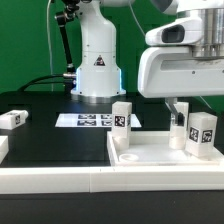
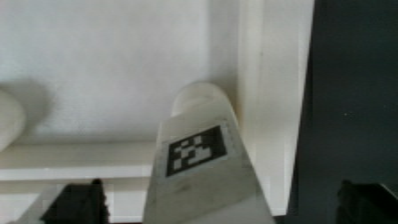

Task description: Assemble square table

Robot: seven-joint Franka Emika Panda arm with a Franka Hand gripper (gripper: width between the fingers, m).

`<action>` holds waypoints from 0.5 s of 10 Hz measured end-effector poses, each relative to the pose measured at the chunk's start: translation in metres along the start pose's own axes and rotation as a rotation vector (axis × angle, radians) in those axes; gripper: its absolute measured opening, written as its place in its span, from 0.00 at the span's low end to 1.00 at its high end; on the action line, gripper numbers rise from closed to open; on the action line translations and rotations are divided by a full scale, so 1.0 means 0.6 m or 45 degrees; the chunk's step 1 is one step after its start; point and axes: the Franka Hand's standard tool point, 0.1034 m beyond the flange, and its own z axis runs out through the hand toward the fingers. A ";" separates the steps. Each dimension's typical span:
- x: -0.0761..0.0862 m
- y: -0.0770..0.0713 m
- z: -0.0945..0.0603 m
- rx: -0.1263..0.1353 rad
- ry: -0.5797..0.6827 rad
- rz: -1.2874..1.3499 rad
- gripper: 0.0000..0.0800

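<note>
Nearest the exterior lens: white rail [image 1: 60, 185], straight across the front edge of the black table [image 1: 50, 140]. Just behind it, toward the exterior view's right, tabletop [image 1: 150, 155]: white, square, tray-like, lying flat, rim raised. On the tabletop, three legs upright, tags facing the camera: left leg [image 1: 121, 117] at the corner on the exterior view's left, right front leg [image 1: 201, 135] near the exterior view's right edge, another just behind it. Well apart from these, loose leg [image 1: 12, 119] on its side on the table at the exterior view's far left, tag showing. Marker board [image 1: 92, 121] flat on the table behind the tabletop, in front of the arm's base [image 1: 97, 60].

Gripper [image 1: 178, 118] over the tabletop, at the right front leg, fingers to either side of it, hanging from a bulky white wrist. One dark finger visible there, pointing down.

From the wrist camera: fingertips [image 2: 80, 203] dark and blurred, far apart at opposite sides of the picture. Gripper [image 2: 222, 203] spread wide, clamped on nothing. Between the jaws, a leg [image 2: 199, 150]: white, rounded at its far end, black-and-white tag on its face, apart from both fingertips. Beneath it, the white floor of the tabletop [image 2: 107, 80] and a raised rim strip, with dark table beyond the rim. Rounded white shape at the picture's edge, too cropped to name. This one is the right front leg of the exterior view.
</note>
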 end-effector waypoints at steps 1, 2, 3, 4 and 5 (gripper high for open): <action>-0.001 0.001 0.001 0.000 0.000 -0.089 0.81; -0.001 0.003 0.002 0.000 -0.002 -0.138 0.81; -0.001 0.003 0.002 0.000 -0.002 -0.123 0.64; -0.001 0.003 0.002 0.000 -0.002 -0.123 0.64; -0.002 0.003 0.002 0.000 -0.002 -0.123 0.46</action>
